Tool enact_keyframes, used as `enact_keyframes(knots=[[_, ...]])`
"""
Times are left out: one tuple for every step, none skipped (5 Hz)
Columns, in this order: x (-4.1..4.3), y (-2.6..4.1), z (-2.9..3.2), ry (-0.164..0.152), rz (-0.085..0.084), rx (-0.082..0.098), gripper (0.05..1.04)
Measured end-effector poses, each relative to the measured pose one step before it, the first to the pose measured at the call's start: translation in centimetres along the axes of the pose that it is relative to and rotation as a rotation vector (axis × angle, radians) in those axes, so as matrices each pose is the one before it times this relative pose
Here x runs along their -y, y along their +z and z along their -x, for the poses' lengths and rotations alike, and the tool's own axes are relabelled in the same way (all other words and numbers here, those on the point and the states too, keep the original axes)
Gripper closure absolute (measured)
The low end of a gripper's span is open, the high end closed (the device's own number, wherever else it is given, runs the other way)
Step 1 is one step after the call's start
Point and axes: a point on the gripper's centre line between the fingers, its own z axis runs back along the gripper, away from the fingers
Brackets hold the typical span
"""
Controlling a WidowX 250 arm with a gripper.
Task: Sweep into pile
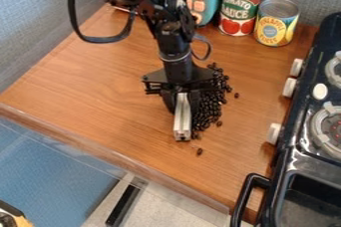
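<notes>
Camera view: one gripper (182,107) clamped on one silver bar (182,127); bar stands at left side of one dark bean pile (210,106), too dense to count. One stray bean (236,95) lies right of pile, another (199,151) toward counter's (100,84) front edge. Wood spreads widely leftward; narrower strip separates pile from stove (283,159). Two cans, red-labelled (240,9) and yellow-labelled (275,24), stand behind pile.

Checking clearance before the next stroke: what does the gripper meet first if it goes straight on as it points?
Likely the wooden counter, met by the silver bar in the gripper; dark beans lie close beside, exact depth unclear.
</notes>
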Motion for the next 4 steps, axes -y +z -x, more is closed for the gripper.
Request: enact_keyframes(knots=[[-0.207, 0.468, 0.233, -0.0018, -0.0132, -0.0078, 0.694], [-1.868, 1.603, 2.373, -0.0146, -0.046, -0.0603, 0.695], [-1.781, 2.511, -0.974, 0.0147, -0.0089, 0.0301, 0.695], [-1.187, 1.408, -1.61, -0.0475, -0.0434, 0.0277, 0.695]])
